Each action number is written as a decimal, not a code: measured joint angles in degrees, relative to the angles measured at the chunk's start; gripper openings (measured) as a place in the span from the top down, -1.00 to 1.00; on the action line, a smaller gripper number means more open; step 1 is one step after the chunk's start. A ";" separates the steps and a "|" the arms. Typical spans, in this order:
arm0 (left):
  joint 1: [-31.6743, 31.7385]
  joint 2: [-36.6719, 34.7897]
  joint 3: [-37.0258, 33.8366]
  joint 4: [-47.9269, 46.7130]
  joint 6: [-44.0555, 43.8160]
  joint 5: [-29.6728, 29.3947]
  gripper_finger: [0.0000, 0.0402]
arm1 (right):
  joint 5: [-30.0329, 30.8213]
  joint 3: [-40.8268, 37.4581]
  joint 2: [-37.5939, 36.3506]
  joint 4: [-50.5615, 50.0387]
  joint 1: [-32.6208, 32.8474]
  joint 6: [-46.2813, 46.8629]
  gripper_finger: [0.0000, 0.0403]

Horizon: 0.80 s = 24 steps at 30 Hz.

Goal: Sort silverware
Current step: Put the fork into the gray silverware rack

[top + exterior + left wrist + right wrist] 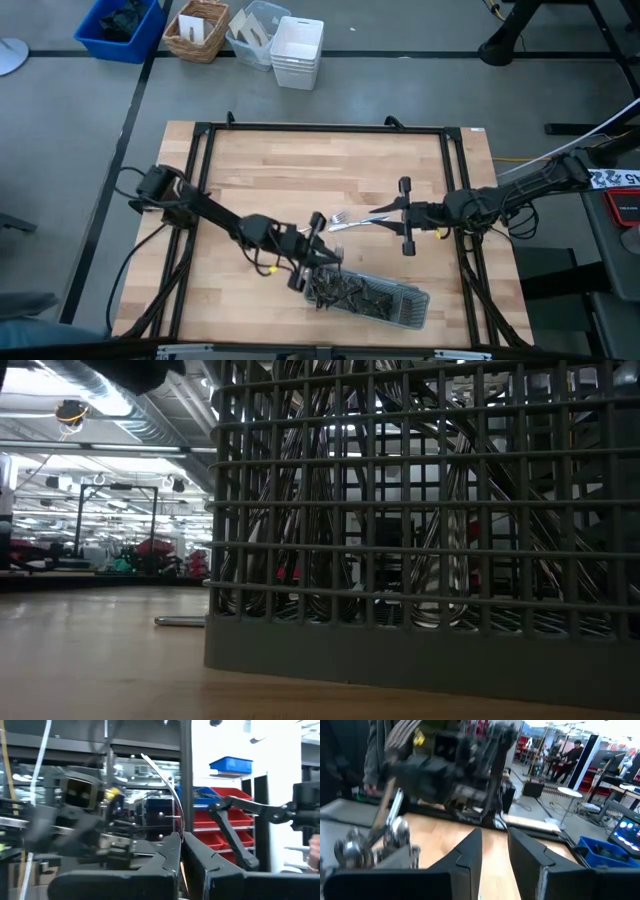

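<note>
Item: silverware (345, 293), most heaped in the grey mesh tray (405, 305) near the worktop's (300, 170) front edge, kept together for picking.

Left gripper (318, 232): my jaws clamped on a slim piece, lifted clear above the tray.

Right gripper (375, 216): jaws part-spread, I judge for a handover.

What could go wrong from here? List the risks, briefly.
The left gripper, shut on a thin piece of silverware, could let it slip or swing. The right gripper is close to it; the arms could collide. The silverware heap in the tray looks tangled.
</note>
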 joint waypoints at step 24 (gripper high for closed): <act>-3.36 10.94 4.94 0.14 7.80 -0.04 1.00 | -4.57 -0.02 11.67 12.23 0.02 2.90 0.52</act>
